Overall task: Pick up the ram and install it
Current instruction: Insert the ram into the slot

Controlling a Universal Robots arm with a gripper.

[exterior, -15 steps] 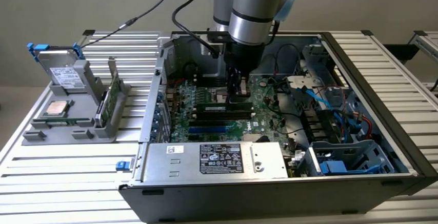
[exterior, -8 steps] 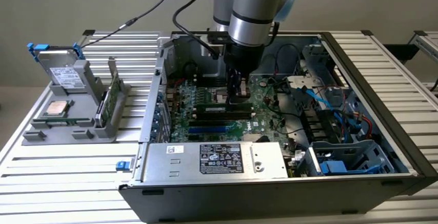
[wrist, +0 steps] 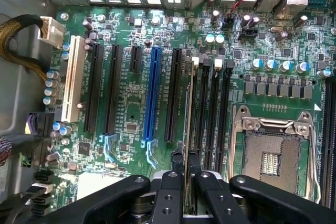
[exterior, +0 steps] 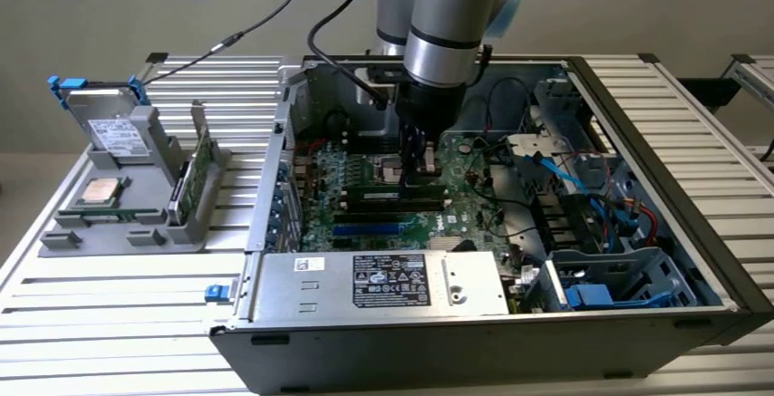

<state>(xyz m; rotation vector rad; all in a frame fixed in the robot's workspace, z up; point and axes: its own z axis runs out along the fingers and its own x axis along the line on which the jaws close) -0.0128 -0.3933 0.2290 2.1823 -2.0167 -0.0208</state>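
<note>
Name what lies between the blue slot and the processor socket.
Wrist view: a black slot, the ram held by the end effector, then black memory slots.

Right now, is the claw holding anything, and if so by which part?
Yes. The claw holds the ram, seen edge-on. It pinches the two flat faces at the edge nearest the wrist, beside the black memory slots.

Premises: a robotics laboratory or test bench, not a home or office. Evidence: a ribbed aluminium table [exterior: 121, 278] bearing an opened computer case [exterior: 484, 351] with its motherboard [wrist: 131, 103] exposed; a grey holder [exterior: 121, 228] keeping loose computer parts upright; an industrial robot arm [exterior: 450, 33] reaching into the case; a bare plain wall [exterior: 97, 6] behind.
</note>
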